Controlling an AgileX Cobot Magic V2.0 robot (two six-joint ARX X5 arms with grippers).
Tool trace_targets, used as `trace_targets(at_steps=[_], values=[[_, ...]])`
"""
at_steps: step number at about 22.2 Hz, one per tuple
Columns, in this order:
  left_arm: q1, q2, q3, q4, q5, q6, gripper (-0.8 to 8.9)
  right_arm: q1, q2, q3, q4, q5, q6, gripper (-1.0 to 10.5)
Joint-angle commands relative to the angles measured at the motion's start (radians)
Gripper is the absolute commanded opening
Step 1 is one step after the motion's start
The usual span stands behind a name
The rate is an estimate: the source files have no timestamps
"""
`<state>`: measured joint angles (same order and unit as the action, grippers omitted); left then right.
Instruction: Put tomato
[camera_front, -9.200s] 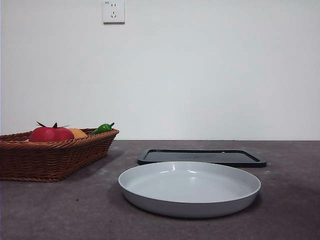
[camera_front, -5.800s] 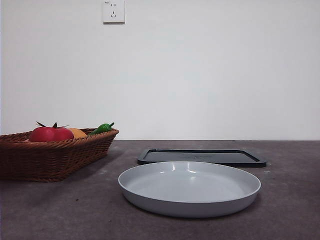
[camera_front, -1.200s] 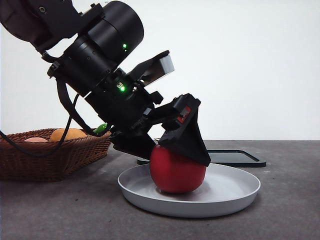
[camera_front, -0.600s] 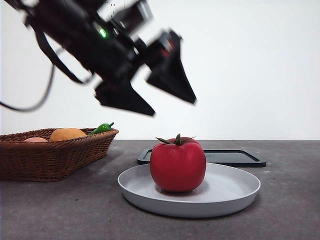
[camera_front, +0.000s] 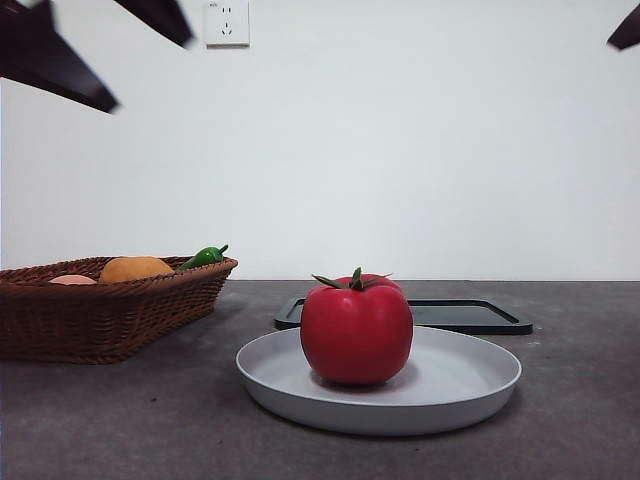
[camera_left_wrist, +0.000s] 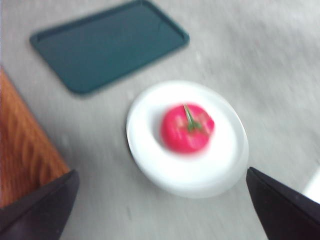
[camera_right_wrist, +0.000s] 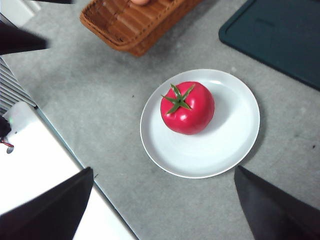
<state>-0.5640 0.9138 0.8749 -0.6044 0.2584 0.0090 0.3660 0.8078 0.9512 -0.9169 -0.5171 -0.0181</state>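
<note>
So the tomato (camera_front: 356, 333) is sitting upright in the middle of the white plate (camera_front: 470, 385), green calyx pointing up, nothing touching it. From the right wrist view it's a touch toward the basket side of the plate (camera_right_wrist: 220, 145) rather than dead center, but well inside the rim.

Taking the plate as the clock center in the front view: the wicker basket (camera_front: 110, 315) is out at 9 o'clock, clear of the plate, with an orange round fruit (camera_front: 135, 268), a pale pinkish fruit (camera_front: 72, 280) and a green pepper (camera_front: 205, 256) poking above its rim. The dark tray (camera_front: 470, 315) lies flat just behind the plate, around 12 to 1 o'clock, and its front edge is partly hidden by the tomato.

The left gripper (camera_left_wrist: 160, 200) is up high over the table, jaws spread wide with nothing between them. Its wrist view is blurry, but you can see the tomato (camera_left_wrist: 188, 128) on the plate (camera_left_wrist: 150, 150) well below it. In the front view it's the two dark tips at the top left corner (camera_front: 95, 50).

The right gripper (camera_right_wrist: 162, 200) is also held high with its jaws wide apart and empty, looking down at a slant on the tomato (camera_right_wrist: 187, 107). In the front view only a black tip shows at the top right corner.
</note>
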Motion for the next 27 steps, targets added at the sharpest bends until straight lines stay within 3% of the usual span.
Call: trace_targets(at_steps=[1,7,14,22,27], values=[[-0.005,-0.055,0.016,-0.093,0.001,-0.003,5.57,0.005,0.048,0.018,0.013,-0.001,0.01,4.5],[-0.006,-0.166,0.016,-0.297,0.116,-0.003,5.57,0.022,0.139,0.018,0.074,-0.012,0.01,4.5],[-0.006,-0.189,0.016,-0.306,0.117,-0.003,5.58,0.126,0.21,0.018,0.172,0.006,0.011,4.5],[-0.006,-0.189,0.016,-0.304,0.117,-0.003,5.57,0.219,0.354,0.018,0.333,0.109,0.011,4.5],[-0.006,-0.189,0.016,-0.299,0.117,-0.002,5.58,0.268,0.479,0.018,0.433,0.202,0.01,5.1]])
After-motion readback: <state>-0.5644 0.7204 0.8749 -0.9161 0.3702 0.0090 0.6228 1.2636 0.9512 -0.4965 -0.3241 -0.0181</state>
